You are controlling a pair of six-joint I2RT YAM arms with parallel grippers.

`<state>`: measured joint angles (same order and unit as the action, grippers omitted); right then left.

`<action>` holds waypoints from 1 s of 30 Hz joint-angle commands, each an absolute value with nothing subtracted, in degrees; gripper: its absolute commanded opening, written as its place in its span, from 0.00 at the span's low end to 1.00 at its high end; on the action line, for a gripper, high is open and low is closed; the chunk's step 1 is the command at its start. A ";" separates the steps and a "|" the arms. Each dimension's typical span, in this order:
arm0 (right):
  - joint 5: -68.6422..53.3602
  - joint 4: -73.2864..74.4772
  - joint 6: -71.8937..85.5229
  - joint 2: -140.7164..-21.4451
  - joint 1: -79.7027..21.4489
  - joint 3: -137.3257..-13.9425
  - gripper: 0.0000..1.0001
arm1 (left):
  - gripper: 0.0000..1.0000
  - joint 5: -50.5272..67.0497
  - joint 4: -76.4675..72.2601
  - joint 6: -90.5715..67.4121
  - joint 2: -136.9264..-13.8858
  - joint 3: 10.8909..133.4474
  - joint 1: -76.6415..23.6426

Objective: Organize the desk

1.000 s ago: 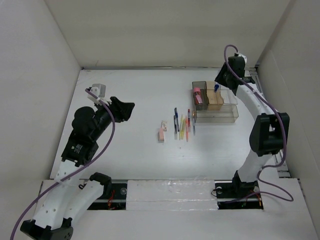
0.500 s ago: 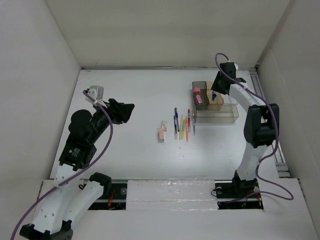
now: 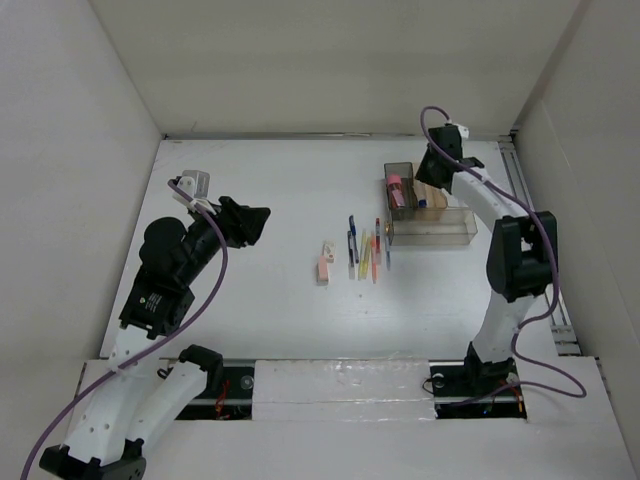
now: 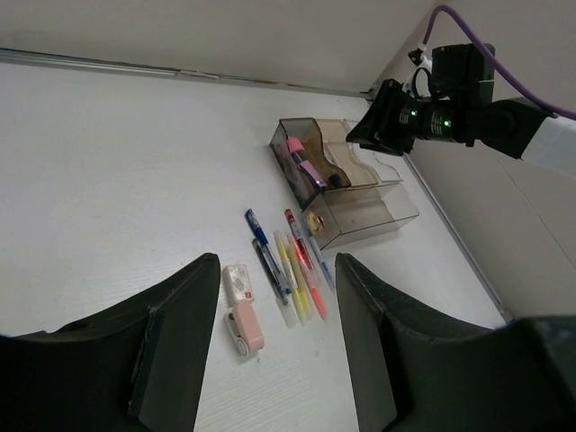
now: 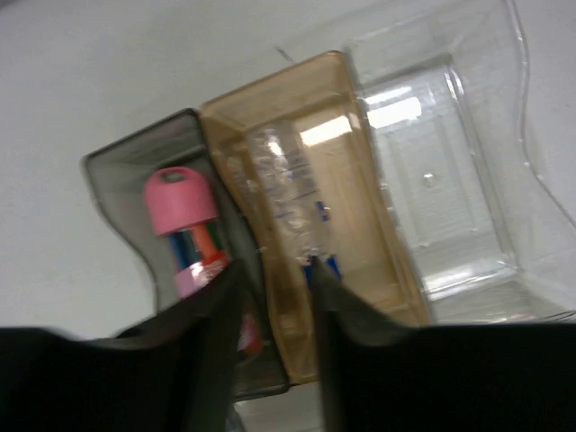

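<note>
Counter (image 3: pixel 280 180): white and matte, directly under the tray, most of its surface spreading to the tray's left and near side.
Tray (image 3: pixel 455 238): small clear organizer with a grey compartment, an amber one beside it and a clear one.
Right hand (image 3: pixel 428 182): over the tray's amber compartment; fingers a narrow gap apart. A clear pen's end sits at one fingertip, and I cannot tell if it is clamped.
Clear pen (image 5: pixel 290 193): inside the tray's amber compartment.
Pink-capped item (image 5: pixel 184 202): in the tray's grey compartment.
Left hand (image 3: pixel 245 220): well to the tray's left, fingers wide apart, nothing between them.
Pens (image 3: pixel 365 255): a row just left of the tray.
Pink eraser (image 3: pixel 324 267): further left of the tray, beyond the pens.
</note>
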<state>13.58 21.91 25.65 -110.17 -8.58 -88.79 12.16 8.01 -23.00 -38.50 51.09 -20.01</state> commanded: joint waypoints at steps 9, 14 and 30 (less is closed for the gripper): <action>19.23 5.89 35.15 -91.14 -36.97 -64.26 0.00 | 0.48 12.83 6.42 -23.91 -37.97 50.71 -19.69; 23.47 5.10 38.58 -92.72 -42.09 -59.86 0.02 | 0.47 13.01 6.42 -23.91 -37.62 50.71 -19.69; 29.27 4.92 41.92 -103.27 -45.01 -61.52 0.35 | 0.47 13.27 6.15 -23.82 -36.91 50.45 -19.69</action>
<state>26.65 8.03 40.93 -103.04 -45.95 -59.42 12.25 8.01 -23.44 -37.63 51.07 -20.01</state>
